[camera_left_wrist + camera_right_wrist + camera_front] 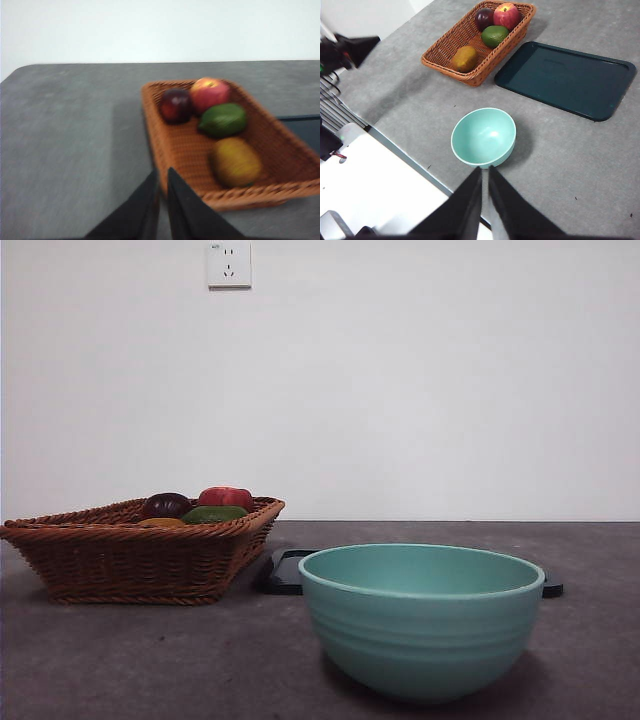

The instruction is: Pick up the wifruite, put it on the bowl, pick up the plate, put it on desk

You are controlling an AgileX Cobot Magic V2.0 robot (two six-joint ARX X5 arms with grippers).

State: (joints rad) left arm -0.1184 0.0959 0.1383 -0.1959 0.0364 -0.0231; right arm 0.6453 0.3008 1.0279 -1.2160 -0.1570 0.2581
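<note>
The orange-brown fruit [236, 162] lies lengthwise at the near end of the basket [170, 145], just beyond the nearly closed, empty left gripper [162, 197], while the equally narrow right gripper [485, 192] hangs nearer the bowl [483, 136].

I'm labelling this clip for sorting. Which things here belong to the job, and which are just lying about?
Part of the job:
wifruite, in the basket
bowl, empty on the desk
dark tray, likely the plate meant
left gripper, near the basket

Just lying about:
wicker basket
purple fruit
red fruit
green fruit
</note>
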